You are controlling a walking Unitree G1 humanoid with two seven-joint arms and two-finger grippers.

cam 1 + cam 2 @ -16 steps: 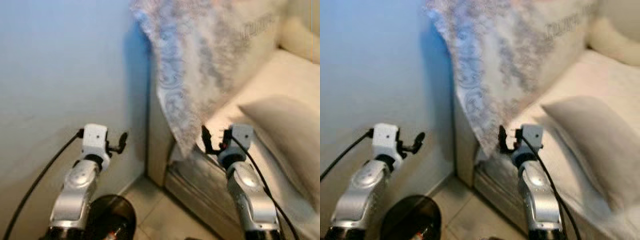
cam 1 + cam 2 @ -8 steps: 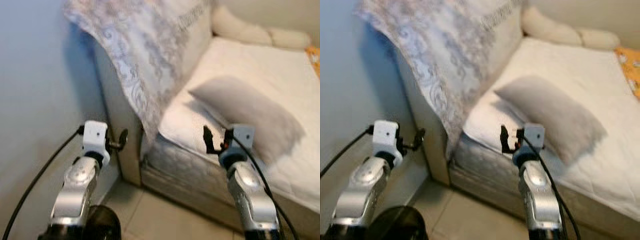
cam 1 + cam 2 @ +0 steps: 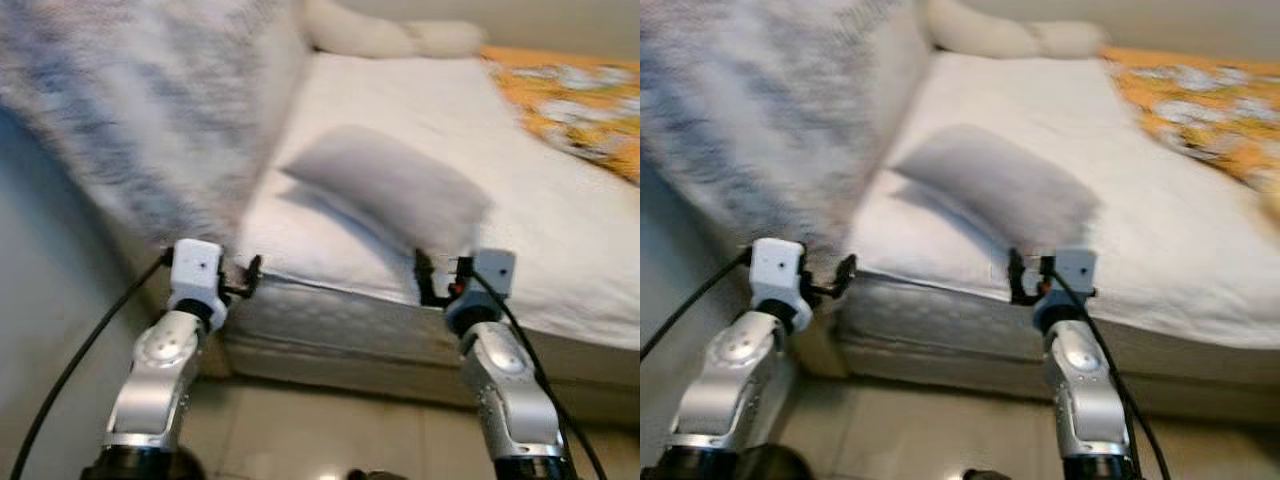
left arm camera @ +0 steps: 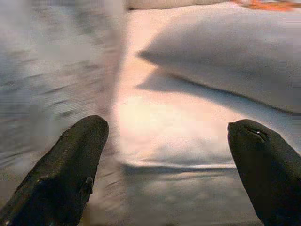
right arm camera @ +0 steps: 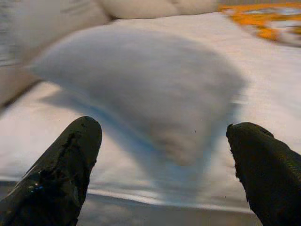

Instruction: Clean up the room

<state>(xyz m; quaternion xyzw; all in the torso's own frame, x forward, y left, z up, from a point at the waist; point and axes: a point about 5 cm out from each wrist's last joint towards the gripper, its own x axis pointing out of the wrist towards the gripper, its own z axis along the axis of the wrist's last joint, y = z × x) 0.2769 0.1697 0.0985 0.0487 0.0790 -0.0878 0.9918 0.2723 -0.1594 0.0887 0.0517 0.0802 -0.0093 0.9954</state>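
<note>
Grey pillow, white bed, orange blanket

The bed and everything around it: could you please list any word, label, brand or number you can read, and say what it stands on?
None can be read; the frames are blurred by motion.
Patterned throw: only a blurred grey pattern.
Orange cover: only pale shapes, too blurred to tell.
Grey pillow, mattress and both hands: no marking visible.

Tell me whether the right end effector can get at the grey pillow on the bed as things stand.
Probably yes. The right end effector is open at the mattress edge, and the grey pillow lies just beyond it with only bare sheet between. A short forward reach looks enough, though blur hides the exact gap.
</note>
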